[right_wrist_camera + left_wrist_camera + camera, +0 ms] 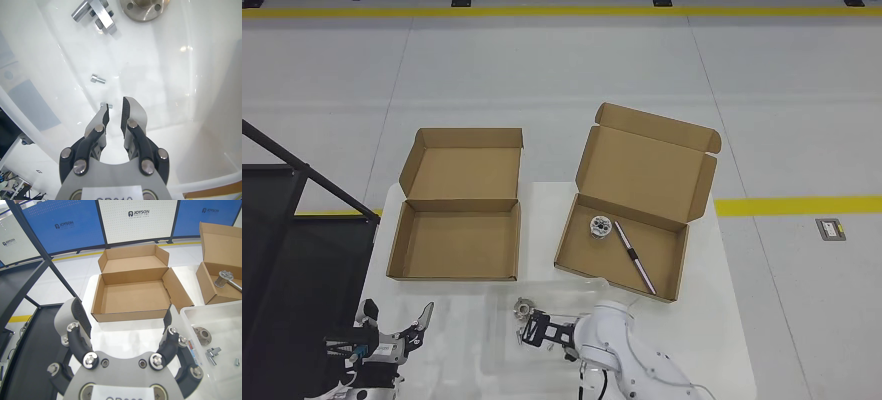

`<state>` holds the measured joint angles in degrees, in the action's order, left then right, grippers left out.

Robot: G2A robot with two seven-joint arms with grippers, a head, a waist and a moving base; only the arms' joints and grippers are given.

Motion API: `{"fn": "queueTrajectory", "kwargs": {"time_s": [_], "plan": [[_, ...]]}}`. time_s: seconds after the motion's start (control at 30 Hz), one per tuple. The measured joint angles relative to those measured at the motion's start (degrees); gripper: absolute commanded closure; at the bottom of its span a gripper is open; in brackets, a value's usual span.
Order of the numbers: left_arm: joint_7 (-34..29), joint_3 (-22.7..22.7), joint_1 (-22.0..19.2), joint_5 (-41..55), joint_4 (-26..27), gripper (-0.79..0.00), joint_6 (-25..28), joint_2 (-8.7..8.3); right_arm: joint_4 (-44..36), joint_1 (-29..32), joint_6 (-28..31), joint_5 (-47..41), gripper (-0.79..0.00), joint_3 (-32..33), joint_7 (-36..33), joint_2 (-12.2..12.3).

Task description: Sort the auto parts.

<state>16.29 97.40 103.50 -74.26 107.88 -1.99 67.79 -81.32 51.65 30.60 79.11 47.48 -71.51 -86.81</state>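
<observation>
A clear plastic bin [189, 311] at the table's front holds a round flange [144, 8], a metal bracket [98, 18] and two small bolts [97, 79]. My right gripper [115, 105] is low inside the bin, open by a narrow gap with nothing between its pads. One bolt [110, 106] lies just beside its fingertip. In the top view the right gripper [525, 334] sits close to the flange [523, 307]. My left gripper [124, 315] hangs wide open and empty over the table's front left, short of the empty left box [132, 294].
The right cardboard box [582, 268] holds a round toothed part [599, 227] and a long metal rod [635, 257]; both boxes have their lids up. A black rack [282, 260] stands along the table's left side.
</observation>
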Motion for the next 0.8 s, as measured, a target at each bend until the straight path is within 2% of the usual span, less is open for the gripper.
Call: {"fn": "queueTrajectory", "kwargs": {"time_s": [0.3, 0.47, 0.8], "plan": [[0.00, 0.00, 0.00, 0.00, 0.00, -0.785, 0.00, 0.00, 3.51, -2.30, -0.81, -0.51, -0.182, -3.02, 3.32, -0.90], [0.00, 0.00, 0.00, 0.00, 0.00, -0.785, 0.00, 0.00, 5.36, -3.12, -4.00, 0.19, -0.225, -3.34, 6.04, -1.27], [0.00, 0.00, 0.00, 0.00, 0.00, -0.785, 0.00, 0.00, 9.55, -5.05, -7.31, -0.98, -0.234, -4.05, 8.48, -2.20]]}}
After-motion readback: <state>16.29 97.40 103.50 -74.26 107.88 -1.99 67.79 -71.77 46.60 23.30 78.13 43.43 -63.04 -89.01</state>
